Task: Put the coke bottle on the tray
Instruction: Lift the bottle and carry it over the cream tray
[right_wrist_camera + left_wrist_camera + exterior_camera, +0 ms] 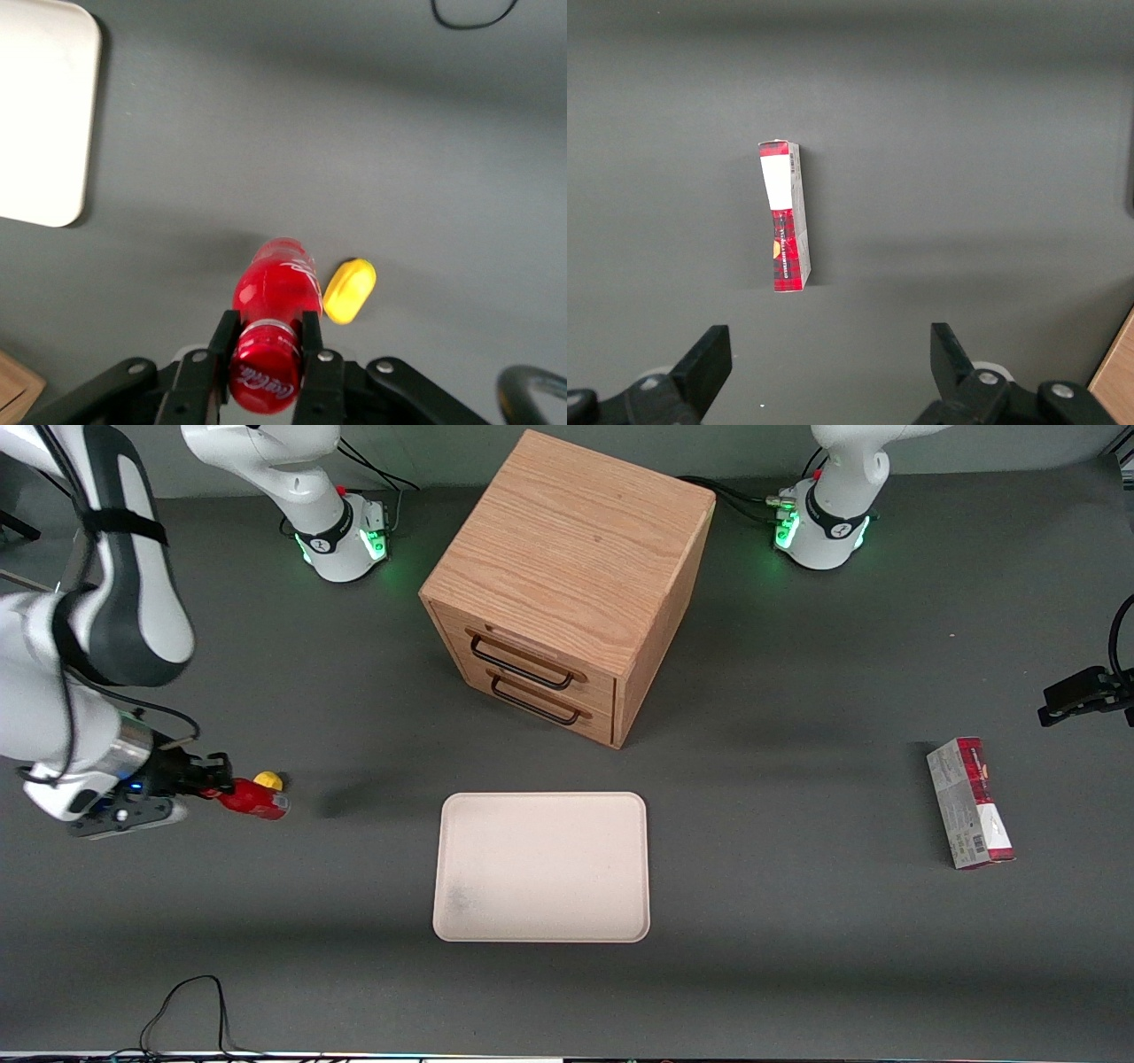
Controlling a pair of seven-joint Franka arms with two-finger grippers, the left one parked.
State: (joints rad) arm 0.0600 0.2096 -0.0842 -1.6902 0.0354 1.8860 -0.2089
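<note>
The right arm's gripper [266,341] clamps its two fingers [223,341] on the neck of the coke bottle [275,288], just under the red cap, at the working arm's end of the table [797,974]. In the front view the gripper [205,778] carries the bottle [252,802] tipped over, cap toward the wrist and base pointing toward the tray; it is lifted clear of the table, and a shadow falls between it and the tray. A small yellow oval object [350,289] lies just beside the bottle. The pale beige tray [461,921] sits well apart toward the table's middle, in front of the wooden two-drawer cabinet [567,576] and nearer the front camera. A red-and-grey carton [970,802] lies toward the parked arm's end. The grasp looks made and the carry is the step in hand; the next move calls for travel across to the tray, then a lowering and release over its flat floor.
</note>
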